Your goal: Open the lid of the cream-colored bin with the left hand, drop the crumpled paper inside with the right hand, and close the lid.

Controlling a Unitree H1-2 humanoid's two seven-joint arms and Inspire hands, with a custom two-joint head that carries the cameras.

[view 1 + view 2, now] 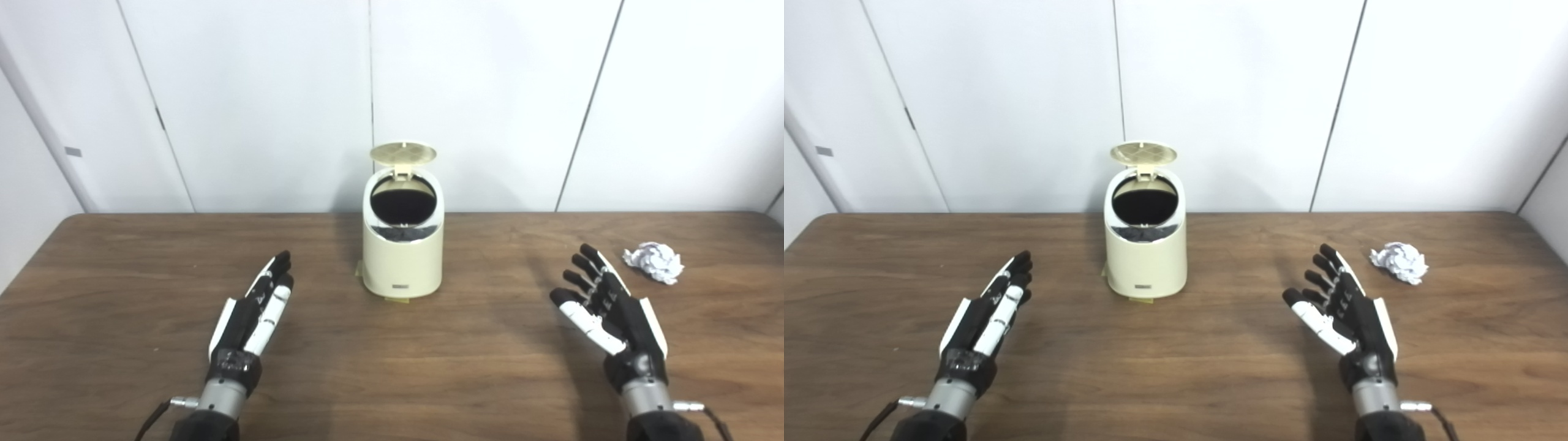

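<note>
A robotics test room or lab, staged rather than lived in. Plain white wall panels [478, 98] with thin dark seams close the scene from nine to three o'clock. A bare wood-grain table [392, 367] fills the foreground. Two black-and-white robot hands, the left hand [254, 315] and right hand [612, 318], move above the table at seven and five o'clock.

One bin [402, 257] (lid [403, 153] up) — one crumpled paper [653, 261].
</note>
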